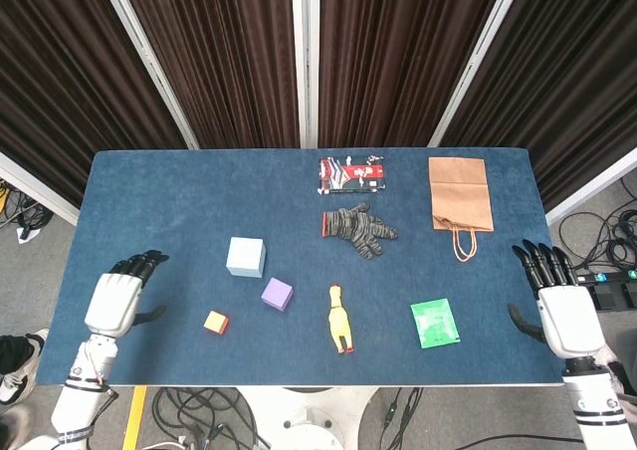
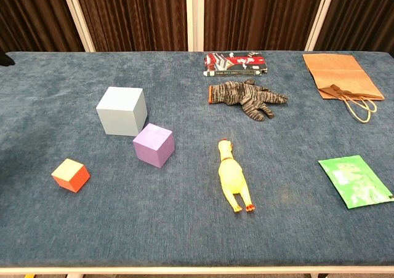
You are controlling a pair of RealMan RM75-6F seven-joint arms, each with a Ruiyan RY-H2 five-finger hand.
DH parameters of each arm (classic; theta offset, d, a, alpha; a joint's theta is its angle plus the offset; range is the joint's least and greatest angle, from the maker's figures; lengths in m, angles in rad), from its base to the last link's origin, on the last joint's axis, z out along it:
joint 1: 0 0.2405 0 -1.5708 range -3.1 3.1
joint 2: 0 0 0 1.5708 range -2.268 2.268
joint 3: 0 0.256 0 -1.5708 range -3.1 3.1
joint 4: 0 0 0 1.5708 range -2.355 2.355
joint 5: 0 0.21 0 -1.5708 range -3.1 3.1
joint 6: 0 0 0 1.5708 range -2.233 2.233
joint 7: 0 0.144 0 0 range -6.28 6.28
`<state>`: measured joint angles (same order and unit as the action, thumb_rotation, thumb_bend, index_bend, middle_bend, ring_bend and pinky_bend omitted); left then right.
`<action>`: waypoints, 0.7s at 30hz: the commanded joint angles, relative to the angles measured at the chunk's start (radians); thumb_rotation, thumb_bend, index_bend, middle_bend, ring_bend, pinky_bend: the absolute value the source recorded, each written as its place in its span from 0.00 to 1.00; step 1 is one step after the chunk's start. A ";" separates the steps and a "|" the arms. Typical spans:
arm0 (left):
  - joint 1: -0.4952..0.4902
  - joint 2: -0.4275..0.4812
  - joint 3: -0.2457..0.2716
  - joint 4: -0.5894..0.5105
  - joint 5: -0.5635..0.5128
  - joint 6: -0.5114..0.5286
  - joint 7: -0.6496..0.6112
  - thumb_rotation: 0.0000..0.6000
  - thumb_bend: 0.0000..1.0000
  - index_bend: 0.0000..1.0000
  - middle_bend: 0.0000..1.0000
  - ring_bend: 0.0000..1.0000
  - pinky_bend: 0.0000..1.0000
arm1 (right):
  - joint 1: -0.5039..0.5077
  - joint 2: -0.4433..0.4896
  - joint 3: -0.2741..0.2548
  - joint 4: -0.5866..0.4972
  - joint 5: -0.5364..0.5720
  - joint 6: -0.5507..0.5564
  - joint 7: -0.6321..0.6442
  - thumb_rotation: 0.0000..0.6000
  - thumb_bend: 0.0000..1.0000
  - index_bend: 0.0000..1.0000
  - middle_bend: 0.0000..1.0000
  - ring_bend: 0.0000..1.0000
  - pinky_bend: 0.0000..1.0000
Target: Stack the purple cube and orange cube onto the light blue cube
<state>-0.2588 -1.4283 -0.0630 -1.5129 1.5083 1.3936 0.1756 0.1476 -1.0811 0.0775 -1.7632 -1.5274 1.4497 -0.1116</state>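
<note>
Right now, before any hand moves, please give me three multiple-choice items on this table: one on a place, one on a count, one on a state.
1. What lies nearest the rubber chicken?
A. paper bag
B. purple cube
C. red box

2. How many cubes are on the table?
A. two
B. three
C. four

3. What does the left hand hold?
A. orange cube
B. glove
C. nothing

Answers:
1. B: the purple cube sits just beside the chicken, while the paper bag and red box lie at the far edge.
2. B: only the light blue cube, the purple one and the orange cube show.
3. C: the hand hovers above the table near its edge, apart from every cube, fingers free.
</note>
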 commanded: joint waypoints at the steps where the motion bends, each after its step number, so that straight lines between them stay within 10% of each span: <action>1: -0.011 0.012 0.010 -0.028 0.010 -0.017 0.028 1.00 0.12 0.29 0.32 0.28 0.35 | -0.002 0.002 -0.001 -0.001 -0.001 0.003 0.004 1.00 0.23 0.07 0.04 0.00 0.00; 21: -0.098 0.069 0.000 -0.247 0.076 -0.093 0.178 1.00 0.12 0.29 0.34 0.28 0.35 | 0.000 0.016 0.013 0.003 0.022 -0.002 0.044 1.00 0.23 0.07 0.04 0.00 0.00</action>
<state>-0.3393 -1.3708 -0.0596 -1.7220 1.5665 1.3135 0.3231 0.1487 -1.0679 0.0870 -1.7610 -1.5098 1.4458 -0.0744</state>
